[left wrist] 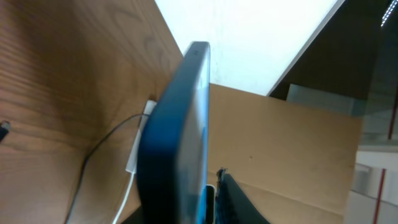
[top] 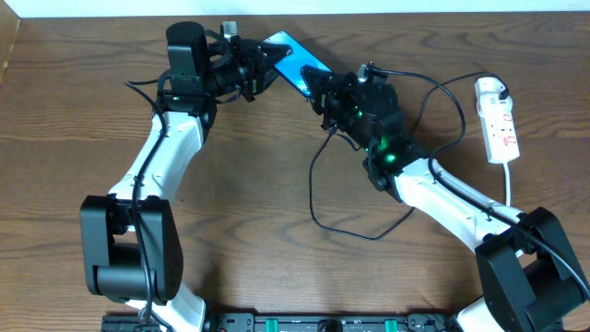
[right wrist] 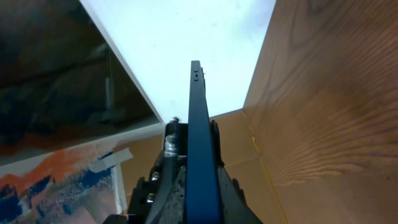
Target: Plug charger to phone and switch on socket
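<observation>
Two pairs of fingers meet on the phone (top: 290,60), which is held up off the tabletop (top: 74,138) close to the far edge, about midway along it, with its blue screen tilted upward. In the right wrist view we see the right fingers (right wrist: 168,158) clamped on either side of its thin body. The left fingers (top: 263,63) look clenched on the opposite end, though their own camera is partly blocked by the phone's blue edge. The charger (top: 314,189) trails as a slack black loop from beside the right wrist over the middle of the tabletop and back toward the right edge. We cannot find its connector tip in any view. The socket (top: 499,124) lies along the right edge near the far right corner, well apart from both arms. We judge that two holds on one phone could work against each other and twist it or let it slip. The loose cable could snag on the right arm and drag the socket. A tip we cannot see may also meet the port crooked and jam. As for writing, the socket's red marks are too small to read, the screen text does not resolve, and we find no brand anywhere.
</observation>
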